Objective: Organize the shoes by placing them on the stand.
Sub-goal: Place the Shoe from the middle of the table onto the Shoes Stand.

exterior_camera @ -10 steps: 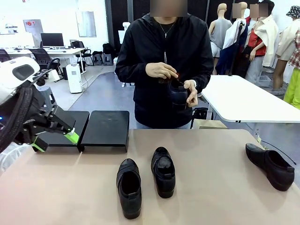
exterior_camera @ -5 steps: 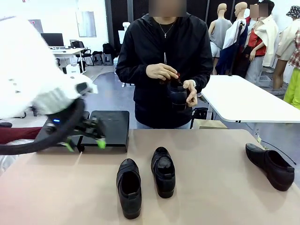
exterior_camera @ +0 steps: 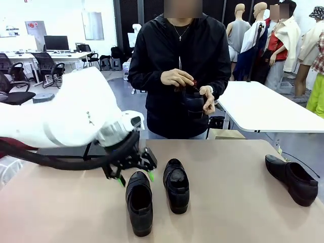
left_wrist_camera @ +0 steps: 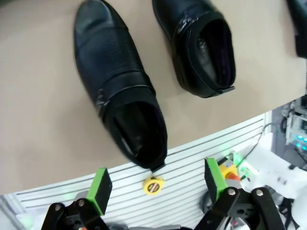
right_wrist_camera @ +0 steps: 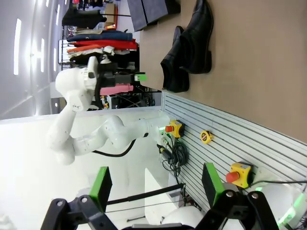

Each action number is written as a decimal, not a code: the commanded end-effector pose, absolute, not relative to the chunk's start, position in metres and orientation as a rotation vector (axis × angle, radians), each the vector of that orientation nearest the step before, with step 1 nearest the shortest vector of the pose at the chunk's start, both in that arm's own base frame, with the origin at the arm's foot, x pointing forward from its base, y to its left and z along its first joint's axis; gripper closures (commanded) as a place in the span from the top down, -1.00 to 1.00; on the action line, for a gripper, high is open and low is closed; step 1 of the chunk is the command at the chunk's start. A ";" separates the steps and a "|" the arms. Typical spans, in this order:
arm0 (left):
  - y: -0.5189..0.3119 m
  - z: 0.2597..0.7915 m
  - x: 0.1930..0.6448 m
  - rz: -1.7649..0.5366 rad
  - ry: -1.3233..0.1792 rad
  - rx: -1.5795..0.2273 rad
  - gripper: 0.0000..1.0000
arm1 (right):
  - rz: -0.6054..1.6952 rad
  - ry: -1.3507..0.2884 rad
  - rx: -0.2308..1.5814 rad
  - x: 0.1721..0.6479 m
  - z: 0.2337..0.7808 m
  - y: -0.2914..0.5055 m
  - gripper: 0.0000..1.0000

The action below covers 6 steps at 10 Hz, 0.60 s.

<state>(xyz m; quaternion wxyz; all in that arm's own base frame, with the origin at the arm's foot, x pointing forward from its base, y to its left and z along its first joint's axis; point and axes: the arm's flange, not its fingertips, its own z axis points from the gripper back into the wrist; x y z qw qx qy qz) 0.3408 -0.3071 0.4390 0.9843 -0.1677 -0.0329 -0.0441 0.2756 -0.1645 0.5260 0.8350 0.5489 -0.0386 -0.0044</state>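
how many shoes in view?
4. Two side by side, centre: left shoe, right shoe. Third shoe at right of the table. Fourth shoe in the person's hands.

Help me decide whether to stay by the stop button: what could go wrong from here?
The open left gripper hovers over the left shoe. The shoe beside it lies close, so the descent could nudge it. The left shoe's heel sits near the edge of the table, so a push might drop it. Glossy leather may slip from the pads.
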 end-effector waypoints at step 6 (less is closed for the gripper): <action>-0.361 0.368 0.362 -0.072 -0.094 -0.246 1.00 | -0.022 -0.072 1.172 0.274 0.531 -0.164 1.00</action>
